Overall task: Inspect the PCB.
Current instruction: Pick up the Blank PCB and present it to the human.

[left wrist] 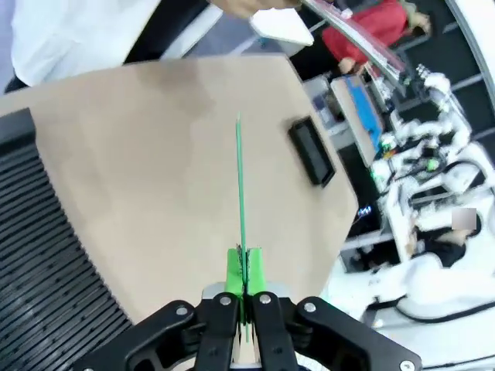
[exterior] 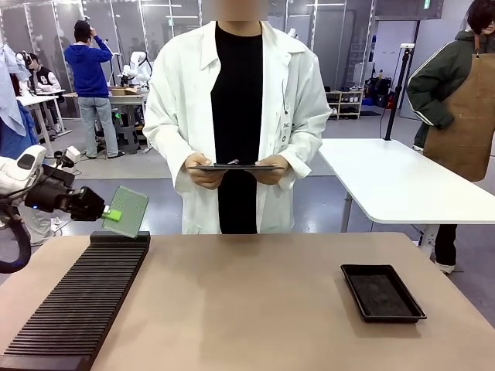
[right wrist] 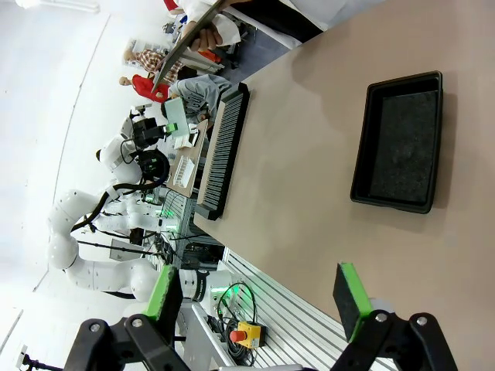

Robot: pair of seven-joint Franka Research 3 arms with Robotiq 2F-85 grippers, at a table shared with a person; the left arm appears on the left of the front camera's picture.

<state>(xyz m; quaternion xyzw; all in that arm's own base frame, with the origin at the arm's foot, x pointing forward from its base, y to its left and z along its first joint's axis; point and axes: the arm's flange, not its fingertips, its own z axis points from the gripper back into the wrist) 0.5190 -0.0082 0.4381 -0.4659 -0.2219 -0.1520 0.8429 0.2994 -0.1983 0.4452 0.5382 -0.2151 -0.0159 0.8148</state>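
Note:
My left gripper (exterior: 110,214) is shut on one corner of the PCB (exterior: 128,210), a thin green board held in the air above the far end of the black slotted rack (exterior: 77,301). In the left wrist view the PCB (left wrist: 240,185) stands edge-on, a thin green line rising from between my green pads (left wrist: 233,267) of the left gripper (left wrist: 245,270). My right gripper (right wrist: 259,297) is open above the table's near edge with nothing between its fingers. From there the PCB (right wrist: 175,114) shows small and far off.
A shallow black tray (exterior: 381,292) lies at the table's right. The person in a white coat stands at the far side holding a flat clipboard (exterior: 234,166) in both hands. A white table (exterior: 394,182) stands behind on the right, with another person beside it.

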